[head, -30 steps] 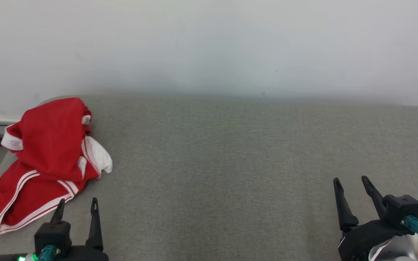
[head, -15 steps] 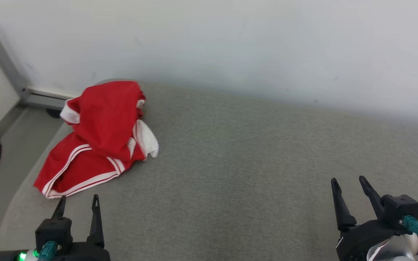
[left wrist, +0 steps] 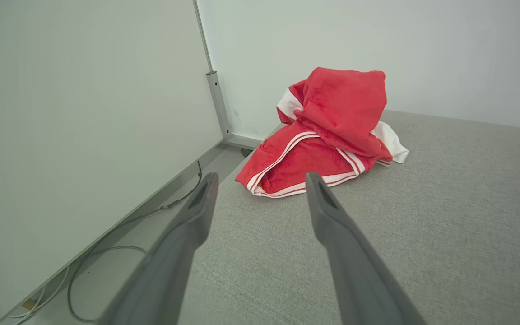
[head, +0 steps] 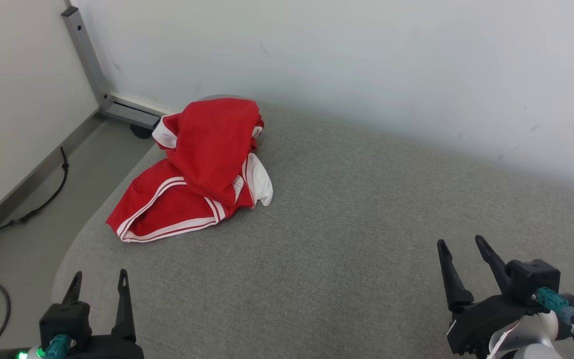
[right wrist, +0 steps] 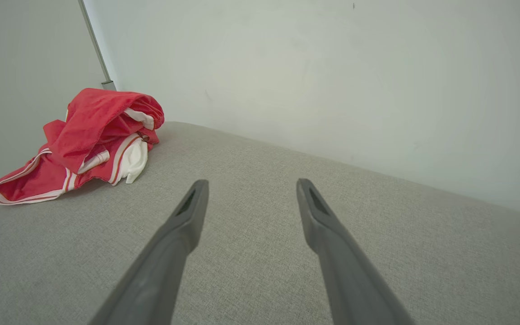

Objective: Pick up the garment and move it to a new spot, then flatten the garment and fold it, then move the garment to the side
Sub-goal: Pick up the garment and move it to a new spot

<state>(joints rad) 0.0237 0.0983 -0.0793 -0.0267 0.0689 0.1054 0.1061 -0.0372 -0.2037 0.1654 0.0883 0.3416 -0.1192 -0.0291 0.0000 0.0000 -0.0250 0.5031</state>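
**Head view.** The garment (head: 202,169) lay on the far left part of the grey padded surface (head: 357,259), close to the wall (head: 366,60), with its striped hem near the surface's left edge.
- The left gripper (head: 100,275) sat at lower left, jaws spread and empty. The garment was ahead of it, slightly to the robot's right, and well apart.
- The right gripper (head: 460,242) sat at lower right, also spread and empty. The garment was far off to its left and ahead.
- The left arm was plainly the nearer.
- The heap's long axis ran diagonally, from the hem at near left to the bunched top by the wall.

**Left wrist view.** The two fingers (left wrist: 332,216) framed the near hem without touching it. The garment was almost dead ahead, a touch right of centre. I judged that a straight forward reach would meet the hem first.

**Right wrist view.** The garment sat at upper left, well off the finger line. The fingers pointed at bare surface and wall, so this arm would need a long sweep to its left.

**Look of the garment.**
- It was red cloth with paired white stripes along the hem and white trim or lining showing at two places.
- It was crumpled and doubled over itself, with the upper part humped and the lower part lying flatter.
- The cloth seemed thin and limp, and I could not tell what kind of garment it was.
- The pick-up had not yet begun.
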